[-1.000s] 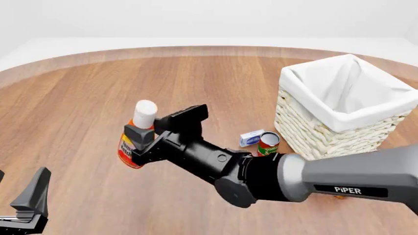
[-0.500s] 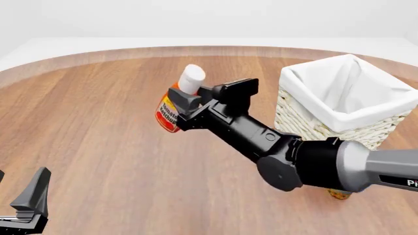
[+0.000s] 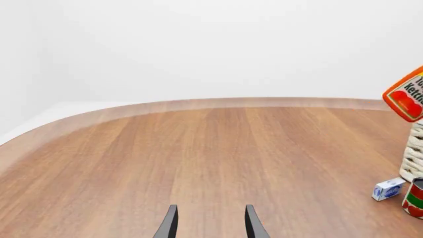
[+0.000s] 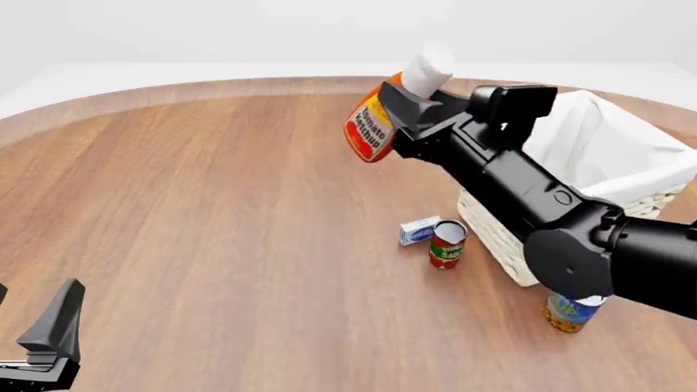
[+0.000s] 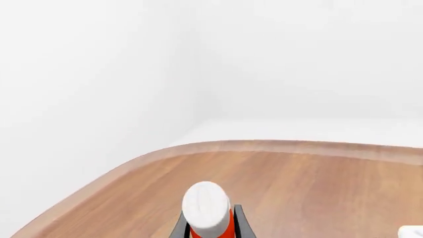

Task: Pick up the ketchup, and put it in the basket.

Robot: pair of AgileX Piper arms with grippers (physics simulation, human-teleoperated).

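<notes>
Now the right gripper (image 4: pixel 406 100) has its jaws clamped on the ketchup (image 4: pixel 376 126), tilted in the air beside the basket (image 4: pixel 610 175); left gripper (image 3: pixel 209 225) jaws gape, empty.

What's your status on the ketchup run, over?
Right gripper shut on ketchup, airborne and tilted, left of the basket. Left gripper open, idle, low over the table. Nothing between bottle and basket rim.

A round-edged wooden table (image 4: pixel 196 229) sits in a plain white room under soft, even light.
</notes>
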